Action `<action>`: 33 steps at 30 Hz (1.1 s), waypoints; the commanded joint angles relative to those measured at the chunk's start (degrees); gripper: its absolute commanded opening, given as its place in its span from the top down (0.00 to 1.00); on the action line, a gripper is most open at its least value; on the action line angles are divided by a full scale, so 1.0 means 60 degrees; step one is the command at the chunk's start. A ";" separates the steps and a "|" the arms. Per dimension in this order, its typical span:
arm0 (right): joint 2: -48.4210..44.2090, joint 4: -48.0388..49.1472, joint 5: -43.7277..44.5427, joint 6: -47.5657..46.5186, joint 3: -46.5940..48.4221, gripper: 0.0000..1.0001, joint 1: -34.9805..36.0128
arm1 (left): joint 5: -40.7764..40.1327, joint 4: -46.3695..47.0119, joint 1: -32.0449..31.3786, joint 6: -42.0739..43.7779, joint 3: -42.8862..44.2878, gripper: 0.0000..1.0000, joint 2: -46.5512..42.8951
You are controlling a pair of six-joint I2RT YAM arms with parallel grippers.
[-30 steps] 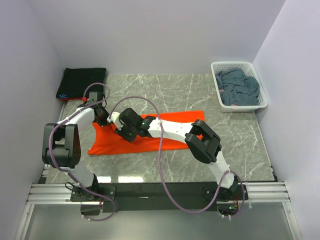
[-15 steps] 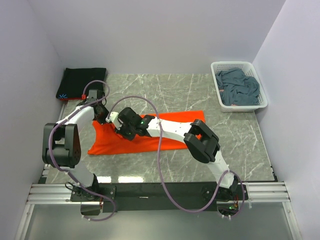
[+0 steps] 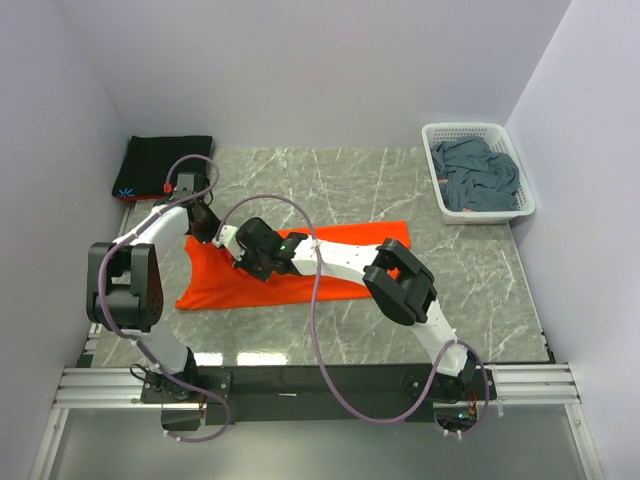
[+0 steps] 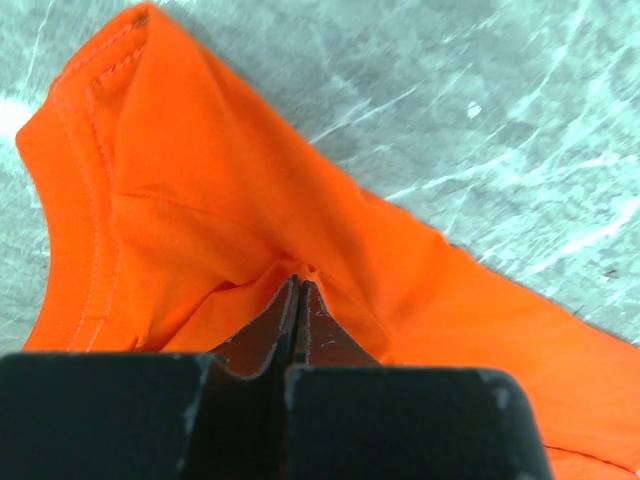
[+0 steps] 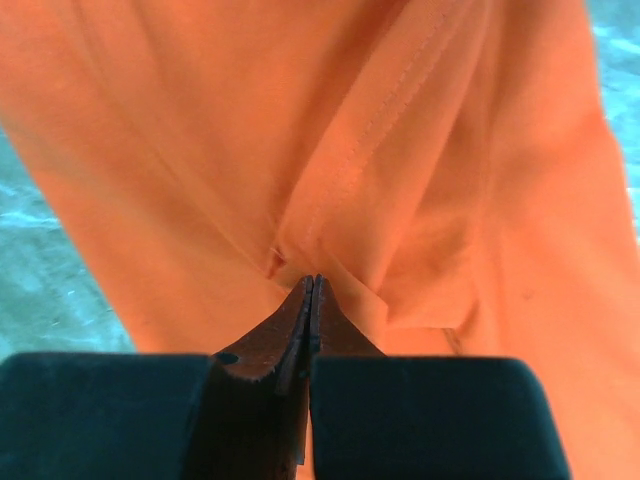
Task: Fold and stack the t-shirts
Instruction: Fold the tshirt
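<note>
Both arms have crept toward the far left over the last second, and the right one's jaws have come together on the cloth. What they hold is the orange t-shirt [image 3: 225,285], which lies spread across the middle of the marble table [image 3: 330,180] with its left end bunched up where the two arms meet. It is thin, limp knit: light to lift, but it will sag, stretch and trail wherever it is not supported, and a pinch on one layer can slip. The seams and hems look like the surest places to take hold, since the stitching there gives the fingers something thicker to bite. The left gripper [image 4: 298,300] is clamped tight with a fold of orange cloth puckered at its tips, near a stitched edge. The right gripper [image 5: 312,295] is likewise pinched closed on a small tuck beside a seam. Farther out, a black t-shirt [image 3: 165,160] sits folded in the far left corner, and a blue-grey t-shirt [image 3: 480,175] lies crumpled in the white basket [image 3: 480,130] at the far right.
</note>
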 commanded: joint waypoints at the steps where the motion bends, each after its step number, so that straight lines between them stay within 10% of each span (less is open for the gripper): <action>1: -0.0721 0.0524 0.0638 -0.0186 -0.0117 1.00 -0.0052 | -0.0121 -0.0015 0.0055 0.0187 0.0643 0.99 0.0116; 14: -0.1116 0.0876 0.1122 0.0575 -0.0557 1.00 -0.0448 | -0.0063 0.0073 0.0113 0.0187 0.0600 0.99 0.0364; 23: -0.2930 0.1169 0.0770 0.2068 -0.2093 0.71 -0.1325 | -0.0765 -0.0190 0.0186 0.0157 0.0555 0.64 0.0014; 27: -0.3825 0.0760 0.0771 0.2918 -0.3234 0.68 -0.2145 | -0.1569 -0.0805 0.0172 -0.0046 0.0483 0.28 -0.0921; 33: -0.5247 -0.0264 0.1254 0.4266 -0.5182 0.68 -0.3142 | -0.1602 -0.1919 0.0172 -0.1042 -0.1021 0.25 -0.2838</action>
